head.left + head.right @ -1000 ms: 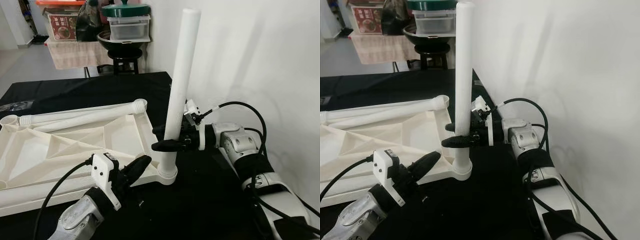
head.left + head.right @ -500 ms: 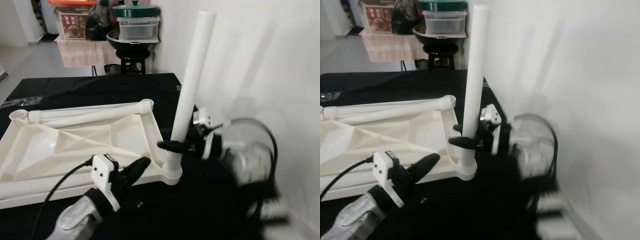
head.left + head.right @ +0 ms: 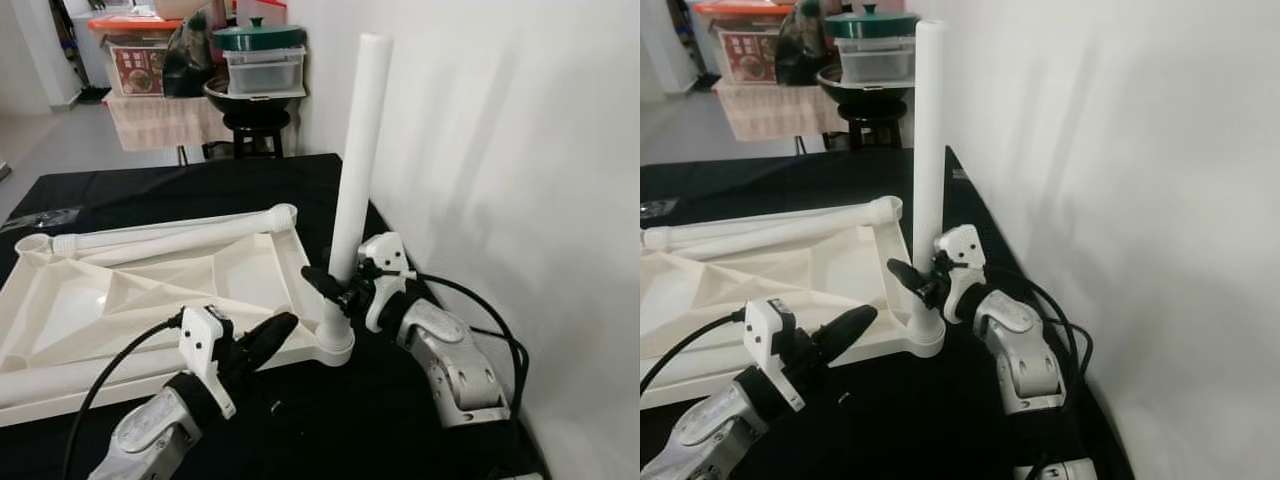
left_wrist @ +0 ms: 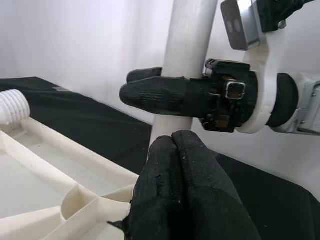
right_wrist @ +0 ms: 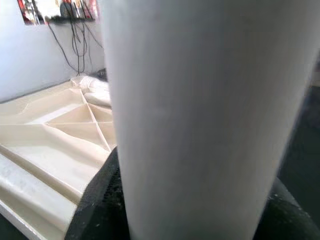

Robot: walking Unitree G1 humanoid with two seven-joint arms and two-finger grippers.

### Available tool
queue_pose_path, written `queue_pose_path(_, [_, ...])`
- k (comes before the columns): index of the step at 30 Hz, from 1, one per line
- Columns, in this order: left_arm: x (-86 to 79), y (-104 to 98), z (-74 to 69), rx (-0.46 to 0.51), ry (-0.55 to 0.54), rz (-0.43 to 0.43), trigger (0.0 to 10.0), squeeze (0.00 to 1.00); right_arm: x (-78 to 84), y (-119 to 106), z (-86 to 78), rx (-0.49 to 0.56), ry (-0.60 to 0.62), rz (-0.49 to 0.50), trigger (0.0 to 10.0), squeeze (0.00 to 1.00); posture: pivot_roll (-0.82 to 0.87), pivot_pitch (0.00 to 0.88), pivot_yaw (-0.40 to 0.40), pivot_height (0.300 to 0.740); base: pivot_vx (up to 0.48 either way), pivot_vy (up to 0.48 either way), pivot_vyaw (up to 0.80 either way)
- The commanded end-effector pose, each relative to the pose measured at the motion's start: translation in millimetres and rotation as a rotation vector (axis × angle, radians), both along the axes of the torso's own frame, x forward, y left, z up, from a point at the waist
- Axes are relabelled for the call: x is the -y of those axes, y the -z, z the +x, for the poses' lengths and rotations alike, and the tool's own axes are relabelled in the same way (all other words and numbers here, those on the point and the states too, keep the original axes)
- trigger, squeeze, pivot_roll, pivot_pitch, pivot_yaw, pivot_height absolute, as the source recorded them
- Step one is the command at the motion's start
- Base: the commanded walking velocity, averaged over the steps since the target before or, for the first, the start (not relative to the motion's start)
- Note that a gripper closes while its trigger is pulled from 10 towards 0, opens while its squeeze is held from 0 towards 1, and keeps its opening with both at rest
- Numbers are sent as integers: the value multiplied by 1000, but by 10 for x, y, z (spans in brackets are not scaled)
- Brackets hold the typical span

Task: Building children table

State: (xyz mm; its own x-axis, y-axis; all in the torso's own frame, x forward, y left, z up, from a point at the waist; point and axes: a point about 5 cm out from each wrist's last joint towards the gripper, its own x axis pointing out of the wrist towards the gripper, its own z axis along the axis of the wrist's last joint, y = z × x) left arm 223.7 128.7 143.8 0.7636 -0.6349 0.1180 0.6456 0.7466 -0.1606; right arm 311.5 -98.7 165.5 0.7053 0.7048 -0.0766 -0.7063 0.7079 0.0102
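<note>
- Right gripper (image 3: 335,287), at the end of a silver arm that reaches in from the wall side, has its two long black fingers (image 4: 155,95) clamped around the tall white plastic table leg (image 3: 354,160), low on the tube just above its foot.
- That leg stands upright in the round corner socket (image 3: 334,347) of the upturned white plastic table top (image 3: 130,310), at the corner nearest the white wall (image 3: 520,150).
- Left gripper (image 3: 268,335) points toward the same corner with its black fingers (image 4: 185,195) pressed together, holding nothing; its tips lie just over the table top's near rim, close beside the socket and below the right gripper's fingers.
- Ribbed underside of the table top faces up, showing diagonal and straight stiffening ribs.
- Two more white plastic legs (image 3: 170,235) lie side by side along the far edge of the table top, one with a threaded end (image 4: 11,107).
- All of it rests on a black cloth-covered surface (image 3: 180,185).
- Behind stand a black stool (image 3: 250,125) carrying a clear container and a green lidded pot (image 3: 258,38).
</note>
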Motion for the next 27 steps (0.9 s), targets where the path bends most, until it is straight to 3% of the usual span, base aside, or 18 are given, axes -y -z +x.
queue_pose_path(1, [9, 25, 10, -3, -12, 11, 10000, 0, -1, 7, -33, -73, -99, 23, 10000, 1000, -98, 0, -54, 740, 0, 0, 0])
queue_pose_path(2, [15, 26, 11, -4, -9, 10, 10000, 0, 4, -74, -32, -68, -183, 35, 10000, 1000, -99, 0, -54, 740, 0, 0, 0])
queue_pose_path(4, [15, 26, 11, -4, -9, 10, 10000, 0, 4, -74, -32, -68, -183, 35, 10000, 1000, -99, 0, -54, 740, 0, 0, 0])
queue_pose_path(6, [27, 28, 10, -8, 4, 9, 10000, 0, 61, -282, 17, 3, -414, 9, 10000, 1000, -97, 0, -54, 740, 0, 0, 0])
queue_pose_path(7, [27, 28, 10, -8, 4, 9, 10000, 0, 61, -282, 17, 3, -414, 9, 10000, 1000, -97, 0, -54, 740, 0, 0, 0])
queue_pose_path(10, [40, 31, 6, -10, 12, 8, 10000, 0, 120, -477, 109, 59, -646, -15, 10000, 1000, -86, 0, -59, 740, 0, 0, 0])
queue_pose_path(12, [45, 31, 3, -10, 12, 8, 10000, 0, 122, -502, 140, 52, -677, -11, 10000, 1000, -77, 0, -64, 740, 0, 0, 0])
queue_pose_path(13, [48, 32, 1, -10, 11, 8, 10000, 0, 114, -518, 183, 37, -704, -16, 10000, 922, -77, 0, -64, 740, 0, 0, 0])
queue_pose_path(14, [48, 32, 1, -10, 11, 8, 10000, 0, 114, -518, 183, 37, -704, -16, 10000, 922, -77, 0, -64, 740, 0, 0, 0])
queue_pose_path(15, [49, 34, -3, -10, 8, 8, 10000, 0, 95, -515, 223, 14, -742, -30, 10000, 0, -65, 0, -68, 740, 0, 0, 0])
queue_pose_path(17, [49, 34, -3, -10, 8, 8, 10000, 0, 95, -515, 223, 14, -742, -30, 10000, 0, -65, 0, -68, 740, 0, 0, 0])
queue_pose_path(19, [54, 38, -14, -11, 3, 10, 10000, 0, 31, -511, 303, -55, -845, -51, 10000, 0, -55, 0, -72, 740, 0, 0, 0])
queue_pose_path(23, [56, 39, -16, -11, 4, 11, 10000, 0, 0, -496, 336, -82, -855, -37, 10000, 0, -55, 0, -72, 740, 0, 0, 0])
queue_pose_path(24, [59, 39, -19, -11, 5, 11, 10000, 0, -7, -462, 335, -92, -861, -37, 2039, 0, -53, 0, -72, 740, 0, 0, 0])
queue_pose_path(25, [64, 39, -23, -11, 6, 11, 10000, 0, 8, -418, 319, -112, -894, -26, 0, 0, -55, 0, -70, 740, 0, 0, 0])
queue_pose_path(27, [68, 38, -26, -11, 6, 10, 10000, 0, 26, -385, 304, -121, -913, -20, 0, 0, -55, 0, -70, 740, 0, 0, 0])
